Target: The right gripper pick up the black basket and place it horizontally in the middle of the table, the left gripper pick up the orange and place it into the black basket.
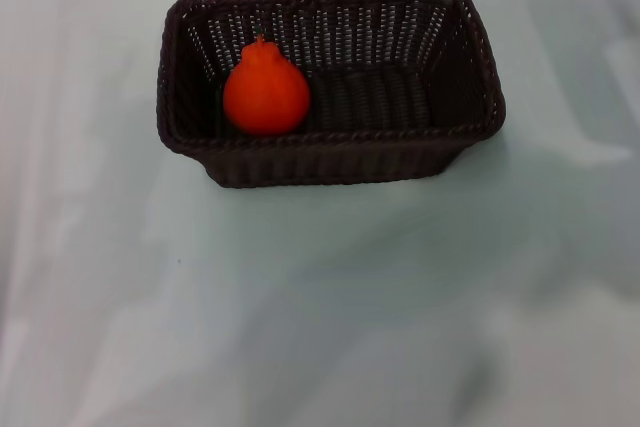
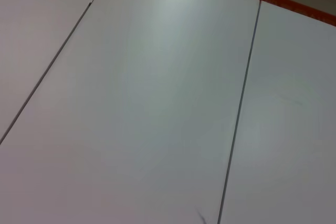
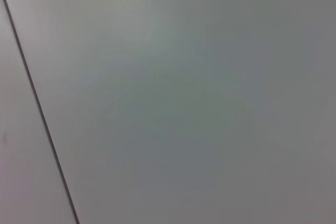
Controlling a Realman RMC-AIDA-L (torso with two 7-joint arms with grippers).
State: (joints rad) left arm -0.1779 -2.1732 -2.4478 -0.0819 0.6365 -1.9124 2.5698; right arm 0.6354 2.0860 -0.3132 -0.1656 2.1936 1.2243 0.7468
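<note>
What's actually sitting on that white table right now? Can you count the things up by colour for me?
Orange: 1, the orange, inside the basket toward its left end
Black: 1, the basket, lying lengthwise on the table
Total: 2 things. No gripper shows in any view.

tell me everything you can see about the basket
The basket is a rectangular, very dark woven wicker one with a braided rim, open-weave slanted sides and rounded corners. It stands upright on the white table, long side across the head view, toward the far middle. An orange sits inside at its left end, neck up. No tool touches it; none is in view.
</note>
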